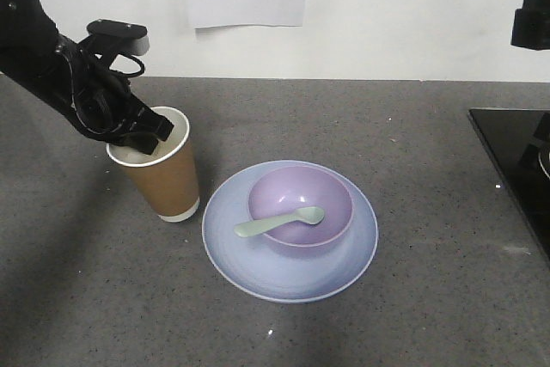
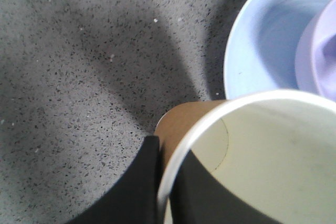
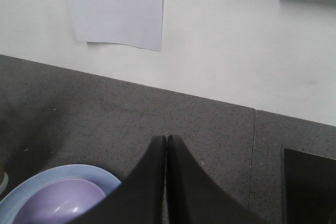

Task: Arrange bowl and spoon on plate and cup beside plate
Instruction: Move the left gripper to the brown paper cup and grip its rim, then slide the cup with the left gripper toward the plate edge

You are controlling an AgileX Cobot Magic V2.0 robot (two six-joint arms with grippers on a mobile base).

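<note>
At the upper left of the front picture, the left gripper (image 1: pixel 146 137) reached down to the cup (image 1: pixel 163 174). One black finger was inside the cup and one was outside, so it pinched the cup's wall at the rim. The cup leaned a little and sat at the left middle of the picture, just beside the plate (image 1: pixel 344 268). I could not tell if its bottom was flat on the grey counter (image 1: pixel 412 135).

In the middle sat the round blue plate. The purple bowl (image 1: pixel 331 195) was on it. The green spoon (image 1: pixel 279 223) lay in the bowl, with its handle poking out over the left rim.

At the upper right, only a black bit of the other arm showed. In its own wrist picture, the right gripper (image 3: pixel 166 145) had its two fingers pressed together, holding nothing.

What could go wrong? If the hand let go while the cup leaned, the cup could tip over. If the inside finger caught the rim while lifting out, it could drag the cup into the plate and bump it.
</note>
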